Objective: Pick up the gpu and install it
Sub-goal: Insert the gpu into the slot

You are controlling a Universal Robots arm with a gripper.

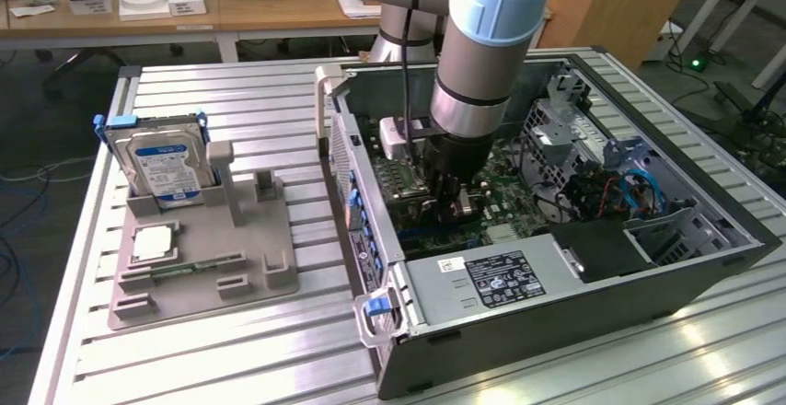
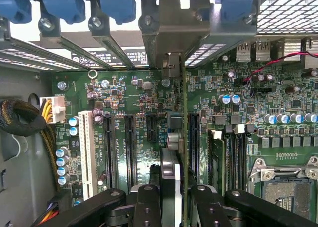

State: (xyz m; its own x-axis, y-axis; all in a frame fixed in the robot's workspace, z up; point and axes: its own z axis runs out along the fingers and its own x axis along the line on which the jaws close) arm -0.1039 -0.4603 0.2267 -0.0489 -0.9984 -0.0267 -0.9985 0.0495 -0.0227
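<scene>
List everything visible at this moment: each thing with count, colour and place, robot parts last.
gpu: one, green card seen edge-on with a silver end bracket, held upright over the motherboard slots inside the case.
computer case: one, dark grey, open, on the slatted metal table.
motherboard: one, green, on the case floor.
power supply: one, silver with a black label, at the case's near end.
hard drive: one, silver with a blue label, standing in the grey parts holder at the exterior view's left.
memory stick: one, narrow, green, lying on the holder.
gripper: one, black, shut on the gpu.
robot arm: one, grey and light blue, reaching down into the case.
</scene>
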